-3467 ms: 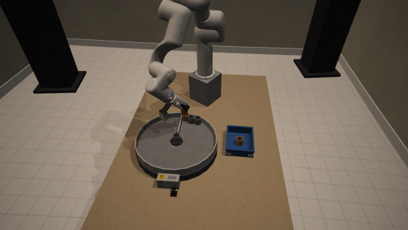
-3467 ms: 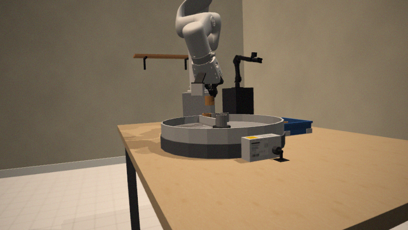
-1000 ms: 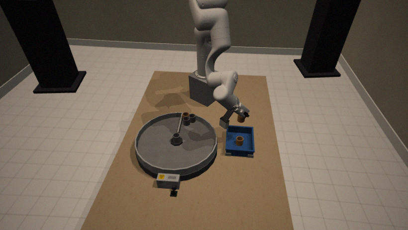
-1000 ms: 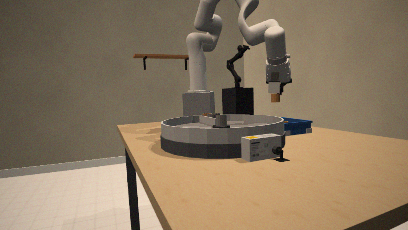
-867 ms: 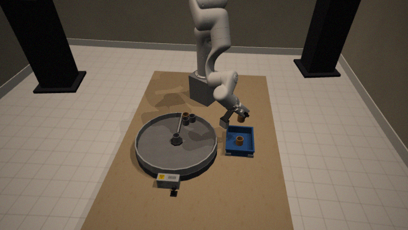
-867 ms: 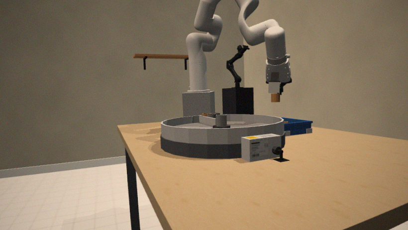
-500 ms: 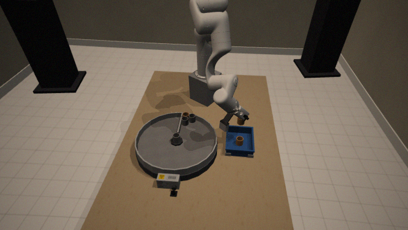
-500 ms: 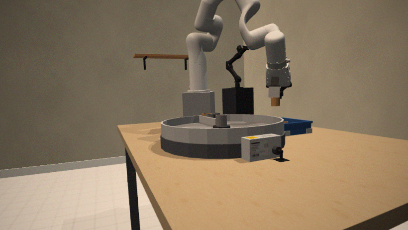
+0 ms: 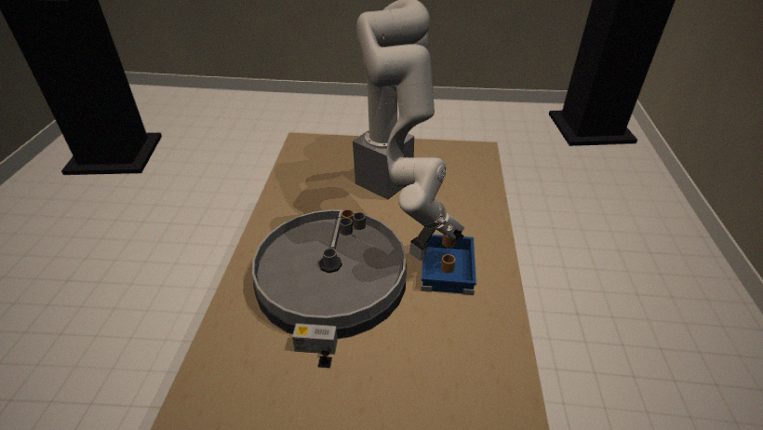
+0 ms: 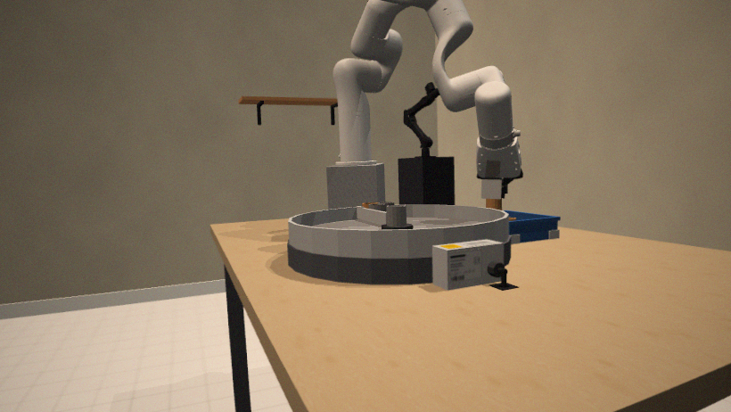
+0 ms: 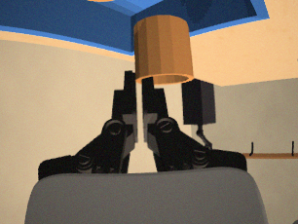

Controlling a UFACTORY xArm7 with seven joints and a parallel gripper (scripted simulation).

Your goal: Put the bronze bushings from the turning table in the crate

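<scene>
Wooden table point(image 9: 437, 342) point(image 10: 460, 327): spreads below the fingers, under turntable and crate.
Turning table point(image 9: 397, 276) point(image 10: 357, 240): left of the fingers in top view, well apart from them.
Blue crate point(image 9: 448, 283) point(image 10: 534, 225) point(image 11: 63, 36): directly below the fingertips, mostly toward the bottom edge in top view.
Gripper point(image 9: 455, 235) point(image 10: 505, 192) point(image 11: 138, 86): fingers clenched on the wall of one bronze bushing, nearly together.
Held bronze bushing point(image 9: 448, 241) point(image 10: 493, 203) point(image 11: 163, 49): at the fingertips, at the crate's arm-side end; cannot tell if touching crate floor.
Crated bronze bushing point(image 9: 448, 262): upright, in the crate, near the fingers.
Remaining bronze bushing point(image 9: 347, 214): on the turntable, left of the fingers, beside the divider point(image 9: 335, 229) point(image 10: 372, 216).
Steel bushings point(image 9: 359, 221): two, close by the remaining bronze one, likewise left of the fingers.
</scene>
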